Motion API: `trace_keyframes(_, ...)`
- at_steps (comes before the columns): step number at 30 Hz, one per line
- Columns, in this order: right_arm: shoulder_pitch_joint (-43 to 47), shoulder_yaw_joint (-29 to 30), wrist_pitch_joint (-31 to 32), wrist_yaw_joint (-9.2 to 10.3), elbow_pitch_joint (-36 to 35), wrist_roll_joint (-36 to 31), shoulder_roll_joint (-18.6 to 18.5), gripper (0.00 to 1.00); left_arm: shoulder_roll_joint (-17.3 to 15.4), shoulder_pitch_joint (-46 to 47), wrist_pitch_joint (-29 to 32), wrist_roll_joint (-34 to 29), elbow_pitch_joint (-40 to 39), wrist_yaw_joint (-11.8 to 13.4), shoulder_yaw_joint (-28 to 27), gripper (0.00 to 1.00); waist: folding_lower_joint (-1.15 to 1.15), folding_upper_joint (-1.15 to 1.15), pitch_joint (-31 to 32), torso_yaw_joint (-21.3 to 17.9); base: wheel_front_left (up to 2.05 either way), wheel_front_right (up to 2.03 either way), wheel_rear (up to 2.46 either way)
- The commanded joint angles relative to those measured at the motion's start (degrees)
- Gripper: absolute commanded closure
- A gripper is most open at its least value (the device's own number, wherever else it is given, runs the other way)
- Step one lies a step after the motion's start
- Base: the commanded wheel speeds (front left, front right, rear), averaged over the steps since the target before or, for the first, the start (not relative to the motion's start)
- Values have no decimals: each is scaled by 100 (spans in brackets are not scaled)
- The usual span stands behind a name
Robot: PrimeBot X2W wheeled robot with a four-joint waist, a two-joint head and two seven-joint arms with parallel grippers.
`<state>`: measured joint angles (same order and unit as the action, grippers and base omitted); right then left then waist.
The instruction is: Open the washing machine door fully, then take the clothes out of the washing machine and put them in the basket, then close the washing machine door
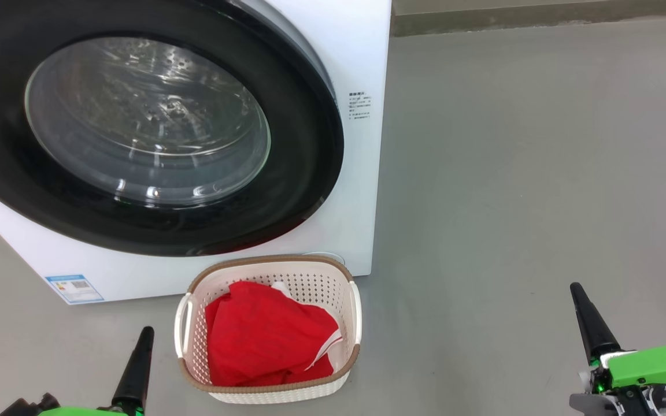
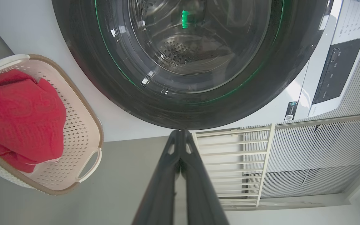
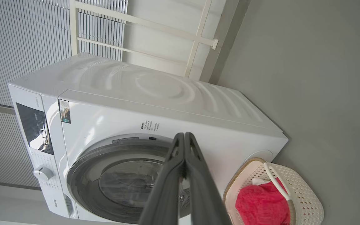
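Note:
The white washing machine point(image 1: 362, 52) stands at the upper left with its round black-rimmed door point(image 1: 304, 173) shut flat against the front; behind the glass I see bare steel drum. The red clothes point(image 1: 263, 335) lie heaped in the cream basket point(image 1: 356, 312) on the floor just before the machine. My left gripper point(image 1: 147, 332) is shut and empty, low at the left of the basket. My right gripper point(image 1: 576, 289) is shut and empty, far to the right over bare floor. In the wrist views the closed fingers point(image 2: 180, 134) point(image 3: 183, 136) point at the machine, with the basket point(image 2: 86, 125) point(image 3: 305, 193) beside.
Grey floor point(image 1: 541, 173) stretches wide to the right of the machine and basket. A white railing and slatted wall point(image 2: 292, 162) stand behind the machine. A blue label point(image 1: 74, 288) marks the machine's lower corner; the control panel point(image 3: 33, 128) is at its top.

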<state>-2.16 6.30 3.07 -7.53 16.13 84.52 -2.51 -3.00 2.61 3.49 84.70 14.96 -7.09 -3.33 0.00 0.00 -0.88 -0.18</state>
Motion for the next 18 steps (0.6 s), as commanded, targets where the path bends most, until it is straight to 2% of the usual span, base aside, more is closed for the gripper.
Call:
trace_keyframes(1, -300, -102, 49, 4, -191, 183, -107, 100, -63, 279, 44, 173, -117, -36, -188, 100, 0, 0, 8, 3, 0, 0, 0)
trace_keyframes(13, -387, -94, 239, 4, -216, 827, -121, 100, -45, 348, 229, 779, -94, -39, -240, 100, 0, 0, 67, 17, 0, 0, 0)
trace_keyframes(18, -392, -87, 254, 4, -217, 855, -117, 100, -41, 352, 243, 806, -92, -40, -247, 100, 0, 0, 70, 18, 0, 0, 0)
